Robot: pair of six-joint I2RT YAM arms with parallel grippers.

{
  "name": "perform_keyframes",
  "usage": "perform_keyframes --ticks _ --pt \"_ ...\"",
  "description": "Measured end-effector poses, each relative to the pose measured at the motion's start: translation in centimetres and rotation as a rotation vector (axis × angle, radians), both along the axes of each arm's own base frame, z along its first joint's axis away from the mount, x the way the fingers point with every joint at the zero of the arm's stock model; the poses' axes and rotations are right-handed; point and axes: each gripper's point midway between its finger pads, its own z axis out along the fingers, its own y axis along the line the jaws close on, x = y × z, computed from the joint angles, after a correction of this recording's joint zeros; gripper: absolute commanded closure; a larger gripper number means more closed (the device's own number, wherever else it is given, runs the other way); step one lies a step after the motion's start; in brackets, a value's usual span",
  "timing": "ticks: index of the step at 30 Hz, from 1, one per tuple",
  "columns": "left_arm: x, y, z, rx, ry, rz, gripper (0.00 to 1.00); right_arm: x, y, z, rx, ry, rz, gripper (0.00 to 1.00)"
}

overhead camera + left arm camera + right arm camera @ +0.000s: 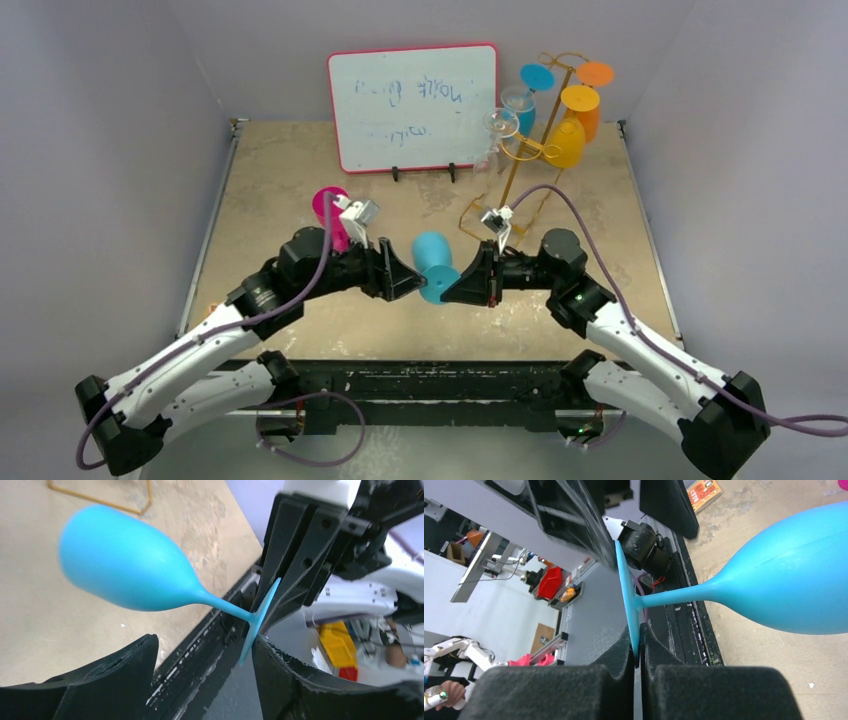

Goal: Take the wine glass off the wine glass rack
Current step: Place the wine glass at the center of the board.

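Item: wine glass point(433, 262), opaque sky-blue with a matte finish, made in one piece with a rounded, egg-shaped bowl point(125, 565), a thin stem and a flat disc foot point(628, 600). Position: off the wine glass rack point(520, 170) and well apart from it, at table centre. It is carried nearly on its side, bowl toward 12 o'clock and foot toward 6 o'clock in the top view. The gold wire rack stands at 1 o'clock from it, with orange, yellow, blue and clear glasses on its hooks. Holder: right gripper point(638, 652), its fingers pressed together on the rim of the foot. Left gripper point(205, 646): fingers spread wide and gripping nothing, with the foot's lower edge just beside its right-hand finger. Also present: a pink glass point(330, 215) at 10 o'clock on the table point(280, 190), and a red-framed whiteboard point(413, 107) at 12 o'clock.
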Motion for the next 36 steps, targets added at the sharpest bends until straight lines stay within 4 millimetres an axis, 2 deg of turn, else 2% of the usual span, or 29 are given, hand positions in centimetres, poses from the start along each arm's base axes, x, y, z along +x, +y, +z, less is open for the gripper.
perform_keyframes --ticks 4,7,9,11,16,18,21,25,28,31,34,36 --pt "1.5 2.9 3.0 -0.013 -0.078 0.181 0.28 -0.2 -0.1 -0.2 -0.009 -0.035 -0.054 1.00" --pt "3.5 6.1 5.3 -0.005 -0.112 0.393 0.27 -0.9 0.8 -1.1 -0.058 -0.093 -0.090 1.00" --pt "4.4 8.0 5.8 0.014 -0.115 0.503 0.25 -1.7 1.4 -1.9 -0.091 -0.135 -0.087 1.00" --pt "4.9 9.5 6.1 0.038 -0.107 0.585 0.17 -2.0 1.9 -2.6 -0.122 -0.178 -0.098 1.00" --pt "5.9 12.4 6.4 0.128 -0.063 0.754 0.05 -0.5 2.3 -3.9 -0.188 -0.270 -0.188 1.00" --pt "6.1 12.8 6.3 0.153 -0.050 0.782 0.00 -0.1 2.5 -4.2 -0.207 -0.319 -0.215 1.00" --pt "6.5 12.7 5.5 0.201 -0.035 0.790 0.00 -0.8 3.3 -4.8 -0.256 -0.440 -0.207 1.00" --pt "7.4 11.8 3.6 0.278 0.003 0.782 0.00 -1.0 4.1 -5.9 -0.330 -0.605 -0.207 1.00" --pt "9.1 11.1 1.8 0.294 0.091 0.759 0.00 0.1 3.7 -7.2 -0.410 -0.716 -0.234 1.00" --pt "10.8 11.9 1.0 0.273 0.158 0.766 0.00 0.0 3.6 -8.1 -0.476 -0.843 -0.218 1.00" --pt "12.1 12.3 1.5 0.247 0.203 0.750 0.03 -0.9 4.1 -9.1 -0.537 -1.011 -0.148 1.00" --pt "12.8 11.3 2.8 0.220 0.208 0.701 0.05 -0.8 4.3 -9.9 -0.594 -1.111 -0.118 1.00"
